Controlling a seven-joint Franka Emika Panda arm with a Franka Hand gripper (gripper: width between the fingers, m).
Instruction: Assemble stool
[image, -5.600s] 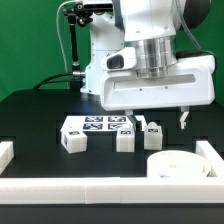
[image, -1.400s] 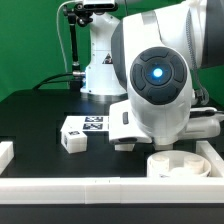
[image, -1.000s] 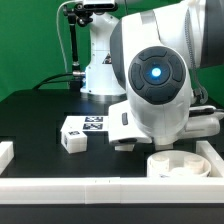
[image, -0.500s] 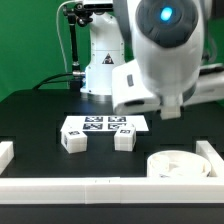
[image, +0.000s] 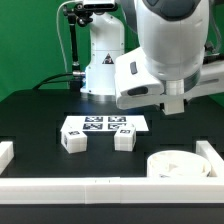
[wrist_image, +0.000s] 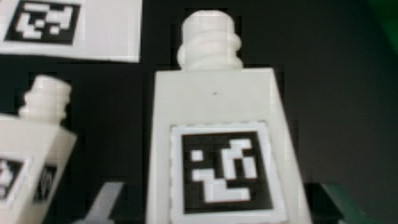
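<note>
- Plainly, the gripper (wrist_image: 222, 208) is clamped on one white leg (wrist_image: 217, 120). A dark finger (wrist_image: 118, 203) shows at each side of the leg's tagged face, pressed against it.
- The held leg's ridged peg (wrist_image: 210, 42) points away from the fingers, toward the marker board (wrist_image: 68, 28) seen past it.
- In the exterior view the arm (image: 165, 50) hangs high over the marker board's end on the exterior view's right. The held leg is visible there.
- On the black table (image: 40, 120), a loose leg (image: 72, 140) stands just in front of the marker board's end on the exterior view's left. Another loose leg (image: 124, 138) stands just in front of its other end.
- The round seat (image: 185, 165) lies farther from the marker board, nearer the camera and toward the exterior view's right, close beside the white border rail (image: 100, 188).
</note>
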